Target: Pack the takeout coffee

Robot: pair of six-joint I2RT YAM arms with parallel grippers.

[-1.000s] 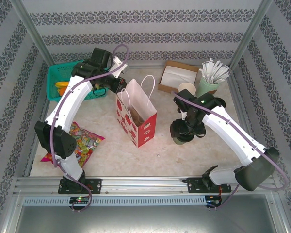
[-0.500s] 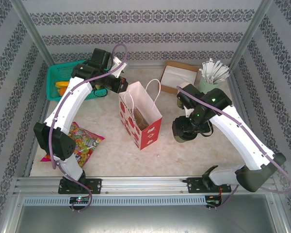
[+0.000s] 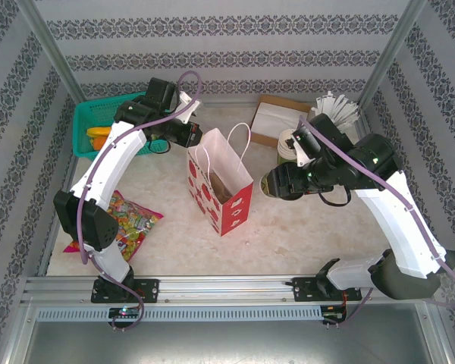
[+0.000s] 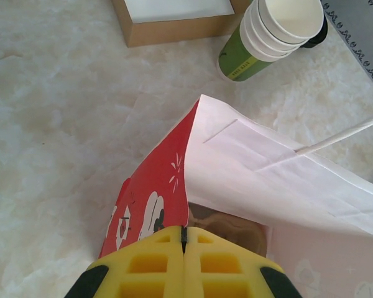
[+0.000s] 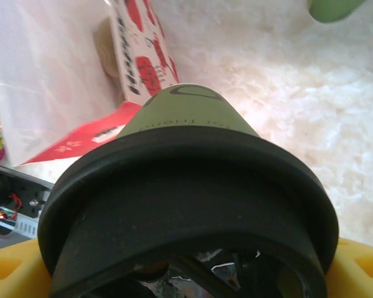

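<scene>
The takeout coffee (image 3: 271, 184), a pale-green cup with a black lid (image 5: 186, 205), lies tilted on its side in the air just right of the bag, base toward it. My right gripper (image 3: 287, 182) is shut on it, and its yellow fingers (image 5: 9, 273) flank the lid. The red-and-white paper bag (image 3: 220, 189) stands open at mid-table, with something brown inside. My left gripper (image 4: 184, 239) is shut on the bag's rim (image 4: 193, 143) at the far left corner. In the top view my left gripper (image 3: 197, 140) sits right at that corner.
A green basket (image 3: 98, 129) with fruit stands at the back left, and a candy packet (image 3: 129, 220) lies at the left front. A cardboard box (image 3: 277, 121), stacked paper cups (image 4: 267, 37) and a pale cup of white sticks (image 3: 326, 129) crowd the back right.
My right arm has lifted the coffee off the table, carried it back and tipped it toward the bag. The bag has shifted slightly right under the left grip.
</scene>
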